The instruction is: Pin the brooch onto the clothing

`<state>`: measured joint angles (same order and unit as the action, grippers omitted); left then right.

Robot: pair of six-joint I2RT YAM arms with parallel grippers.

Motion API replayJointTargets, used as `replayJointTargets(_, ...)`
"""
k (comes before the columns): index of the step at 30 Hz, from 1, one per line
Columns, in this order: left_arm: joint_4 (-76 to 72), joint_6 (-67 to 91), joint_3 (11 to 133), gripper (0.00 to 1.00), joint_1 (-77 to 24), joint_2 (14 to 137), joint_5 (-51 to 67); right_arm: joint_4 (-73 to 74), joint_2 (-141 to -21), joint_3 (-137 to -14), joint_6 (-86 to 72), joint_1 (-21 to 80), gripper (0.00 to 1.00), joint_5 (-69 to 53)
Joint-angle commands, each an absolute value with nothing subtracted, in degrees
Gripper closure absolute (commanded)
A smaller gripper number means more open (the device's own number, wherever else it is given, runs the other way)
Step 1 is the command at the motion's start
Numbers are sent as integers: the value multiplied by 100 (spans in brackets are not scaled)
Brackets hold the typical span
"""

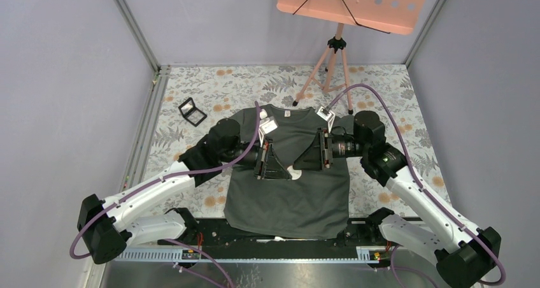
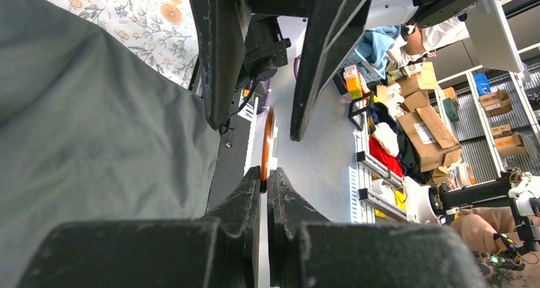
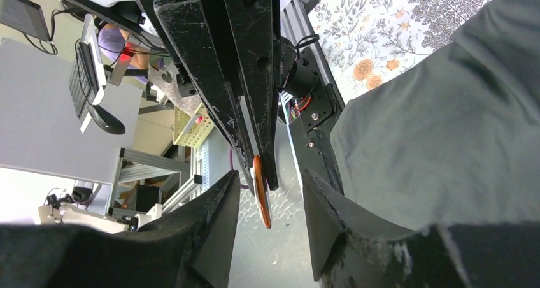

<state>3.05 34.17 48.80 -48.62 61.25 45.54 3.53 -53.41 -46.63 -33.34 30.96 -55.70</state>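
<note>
A dark grey-green short-sleeved cotton T-shirt (image 1: 286,205) lies flat on the flower-printed counter (image 1: 191,90), neck away from the arm bases. Both arms cross its sleeves and hide most of them.

Above the chest, the left gripper (image 2: 265,176) has its jaws pressed together on the small orange-brown round brooch (image 2: 268,141). The brooch shows edge-on in the wrist views, as a thin orange sliver sticking out past the tips. Its pin cannot be made out.

The right gripper (image 3: 270,180) faces it tip to tip. Its jaws stand partly apart, one on each side of the brooch, with a gap visible on both sides and nothing gripped.

In the top view the black jaws cover only part of the brooch, leaving much of its pale face in view between the tips. The brooch does not touch the cloth.

A small black square case (image 1: 192,111) sits on the counter to the left of the shirt's shoulder, well apart from the grippers.
</note>
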Motion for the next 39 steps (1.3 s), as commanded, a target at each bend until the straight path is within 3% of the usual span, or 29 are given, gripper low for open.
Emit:
replayJointTargets(1,-215,3547,5040,100,-4858,6134,4751,-188,-5312,-4652,-3383,3226,54,-5782)
replayJointTargets(8,-449,3675,4989,100,-4859,6122,4719,-277,-5251,-4595,-3389,3253,73,-5747)
replayJointTargets(12,-739,3823,4880,100,-4860,6095,4638,-402,-5197,-4583,-3417,3263,100,-5674)
replayJointTargets(13,-845,3873,4845,98,-4860,6082,4601,-460,-5144,-4554,-3458,3261,100,-5560)
replayJointTargets(16,-1118,3981,4724,50,-4860,5959,4361,-966,-4840,-4300,-3754,3253,100,-4848)
replayJointTargets(17,-1269,4007,4669,39,-4856,5886,4299,-1297,-4730,-4155,-3948,3250,100,-4683)
replayJointTargets(23,-2205,4300,4259,17,-4860,5489,3875,-2188,-4319,-3809,-4496,3257,100,-4016)
replayJointTargets(26,-2288,4317,4223,19,-4860,5424,3656,-2180,-4236,-3811,-4476,3252,100,-3877)
replayJointTargets(33,-2485,4451,4187,54,-4860,5468,3125,-2253,-4102,-3806,-4491,3260,100,-3706)
replayJointTargets(39,-2910,4718,4192,62,-4856,5716,3253,-2328,-4122,-3791,-4561,3255,100,-3793)
